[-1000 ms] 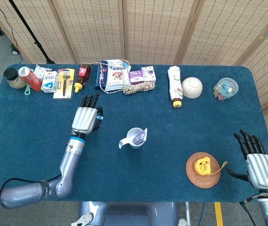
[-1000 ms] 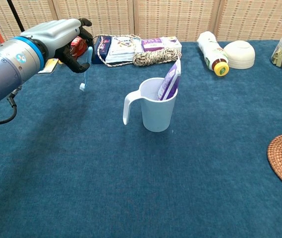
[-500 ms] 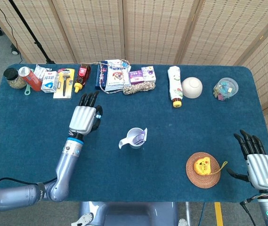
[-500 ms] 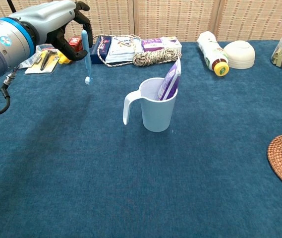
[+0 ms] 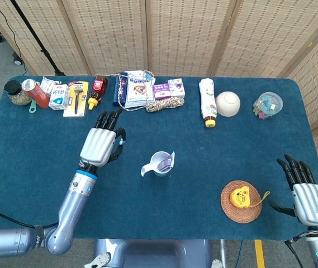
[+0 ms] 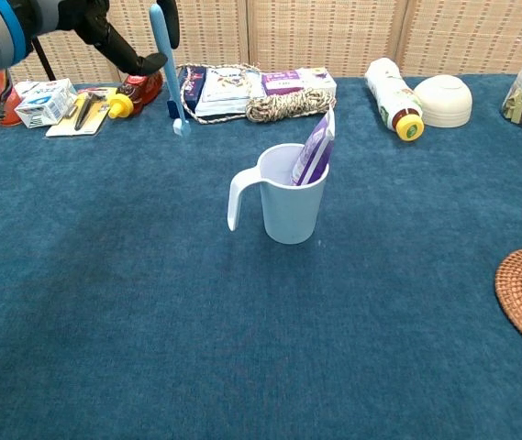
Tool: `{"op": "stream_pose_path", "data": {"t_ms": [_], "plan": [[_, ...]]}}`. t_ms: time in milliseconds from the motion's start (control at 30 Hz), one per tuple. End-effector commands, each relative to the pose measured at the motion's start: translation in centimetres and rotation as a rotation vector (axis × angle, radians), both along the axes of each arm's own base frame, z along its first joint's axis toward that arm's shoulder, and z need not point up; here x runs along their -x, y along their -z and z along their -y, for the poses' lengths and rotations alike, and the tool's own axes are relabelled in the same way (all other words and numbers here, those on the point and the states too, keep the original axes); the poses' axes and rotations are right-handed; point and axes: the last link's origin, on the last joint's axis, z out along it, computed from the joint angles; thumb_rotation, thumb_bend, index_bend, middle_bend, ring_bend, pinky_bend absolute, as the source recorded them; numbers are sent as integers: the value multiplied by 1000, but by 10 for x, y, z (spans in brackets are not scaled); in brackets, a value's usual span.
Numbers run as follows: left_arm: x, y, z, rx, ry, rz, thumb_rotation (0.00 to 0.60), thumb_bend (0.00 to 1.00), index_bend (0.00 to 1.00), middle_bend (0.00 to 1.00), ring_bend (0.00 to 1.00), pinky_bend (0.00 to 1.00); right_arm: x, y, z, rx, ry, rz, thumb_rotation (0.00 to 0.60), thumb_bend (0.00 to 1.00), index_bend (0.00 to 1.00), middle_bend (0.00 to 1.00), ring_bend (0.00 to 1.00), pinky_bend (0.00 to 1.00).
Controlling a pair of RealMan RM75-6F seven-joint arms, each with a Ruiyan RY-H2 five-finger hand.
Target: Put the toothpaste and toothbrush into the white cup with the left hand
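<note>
The white cup [image 6: 290, 197] stands mid-table with its handle to the left; it also shows in the head view as the white cup [image 5: 160, 163]. A purple toothpaste tube [image 6: 313, 148] leans inside it against the right rim. My left hand [image 5: 100, 144] hovers high to the left of the cup and grips a blue toothbrush [image 6: 167, 64] that hangs nearly upright, bristle end down. In the chest view the left hand's [image 6: 105, 23] dark fingers and the wrist show at the top edge. My right hand [image 5: 305, 192] hovers open at the table's front right corner.
Along the far edge lie a can [image 5: 34, 92], small boxes [image 5: 58, 97], a razor pack [image 5: 79, 97], packets [image 5: 135, 88], a rope coil [image 5: 166, 104], a white bottle [image 5: 207, 101], a bowl [image 5: 227, 104] and a clear jar [image 5: 267, 105]. A woven coaster [image 5: 241, 201] with a yellow object lies front right.
My left hand has risen and shifted right toward the cup, carrying the toothbrush higher and closer to the cup. The right hand has not moved.
</note>
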Motion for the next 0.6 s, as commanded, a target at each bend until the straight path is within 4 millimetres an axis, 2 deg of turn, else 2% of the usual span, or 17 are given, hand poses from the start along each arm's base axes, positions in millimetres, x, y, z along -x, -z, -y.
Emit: {"op": "stream_pose_path", "data": {"t_ms": [33,267,600], "plan": [[-6,-12,10,-5,32,13,600,390,536,0,0,0,0,0,0,-1,-1,0,600,0,0,0,0,0],[-25,-23,30,21,102,57,600,389,535,0,0,0,-1,1,-1,-2,-2,-1,600,0,0,0,0,0],[-45,-22,47,67,154,82,600,386,535,0,0,0,0,-1,-1,2,0,3,600,0,0,0,0,0]]}}
